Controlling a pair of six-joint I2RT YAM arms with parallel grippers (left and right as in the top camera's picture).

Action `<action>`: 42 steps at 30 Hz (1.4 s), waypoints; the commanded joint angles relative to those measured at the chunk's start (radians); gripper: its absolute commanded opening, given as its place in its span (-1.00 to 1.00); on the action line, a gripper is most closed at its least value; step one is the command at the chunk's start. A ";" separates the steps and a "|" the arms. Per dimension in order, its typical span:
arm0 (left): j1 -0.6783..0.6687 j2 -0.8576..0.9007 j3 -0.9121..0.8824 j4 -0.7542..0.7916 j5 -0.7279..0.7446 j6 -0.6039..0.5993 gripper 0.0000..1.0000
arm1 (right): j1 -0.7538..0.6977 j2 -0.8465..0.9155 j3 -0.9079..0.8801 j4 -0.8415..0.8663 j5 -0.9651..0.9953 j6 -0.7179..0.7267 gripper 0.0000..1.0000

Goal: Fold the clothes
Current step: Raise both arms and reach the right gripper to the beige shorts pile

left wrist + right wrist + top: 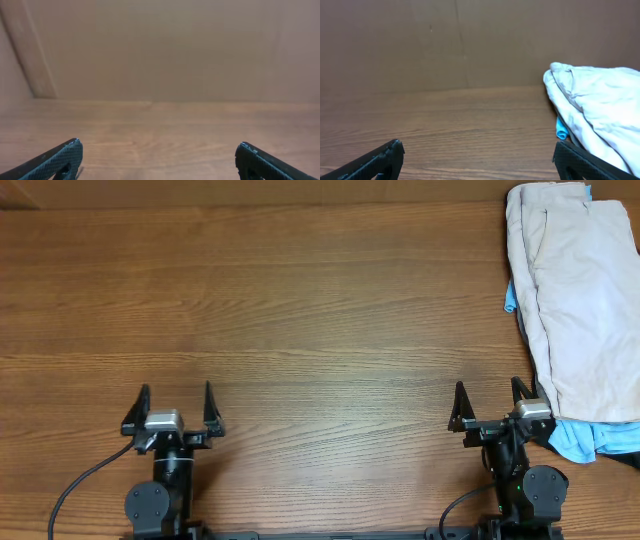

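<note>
The clothes lie in a pile at the table's right edge: light beige shorts (580,300) on top, a light blue garment (590,438) peeking out below and at the left side, and a thin dark edge under them. In the right wrist view the beige shorts (600,105) sit ahead to the right with a blue roll (561,131) beneath. My right gripper (492,402) (477,152) stands open and holds nothing, just left of the pile's near end. My left gripper (174,406) (159,152) is open over bare wood at the near left, far from the clothes.
The wooden table (300,310) stretches between both arms and the far edge. A brown wall (175,50) rises behind the table. Black cables trail from both arm bases at the near edge.
</note>
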 commanded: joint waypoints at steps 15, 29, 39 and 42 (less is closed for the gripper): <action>0.006 0.591 0.449 -0.121 0.244 0.023 1.00 | -0.006 0.464 0.447 -0.188 0.042 0.005 1.00; 0.004 1.382 1.378 -0.731 0.364 0.024 1.00 | -0.006 1.213 1.290 -0.700 -0.016 0.039 1.00; 0.005 1.492 1.448 -0.735 0.415 0.019 1.00 | -0.022 1.387 1.344 -0.446 0.106 -0.012 1.00; 0.005 1.497 1.448 -0.732 0.410 0.020 1.00 | -0.070 1.466 1.344 -0.367 0.117 -0.032 1.00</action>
